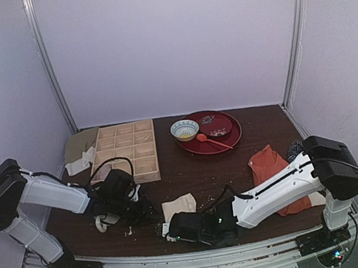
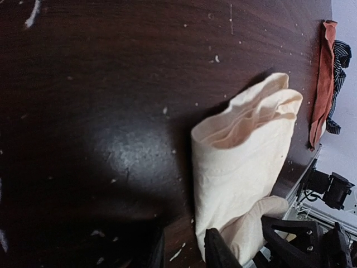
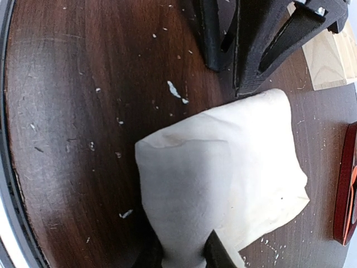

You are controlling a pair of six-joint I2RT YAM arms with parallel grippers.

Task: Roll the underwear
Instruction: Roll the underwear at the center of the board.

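The cream underwear lies folded on the dark table near the front edge, between the two grippers. My right gripper is at its near end. In the right wrist view this gripper is shut on a raised fold of the underwear. My left gripper is at the cloth's left edge. In the left wrist view its jaws stand a little apart with bare table between them. One fingertip rests against the edge of the underwear.
A wooden compartment tray stands at the back left, with olive and white cloths beside it. A red plate with a bowl and a spoon is at the back centre. The orange-red garment and dark striped cloth lie at the right.
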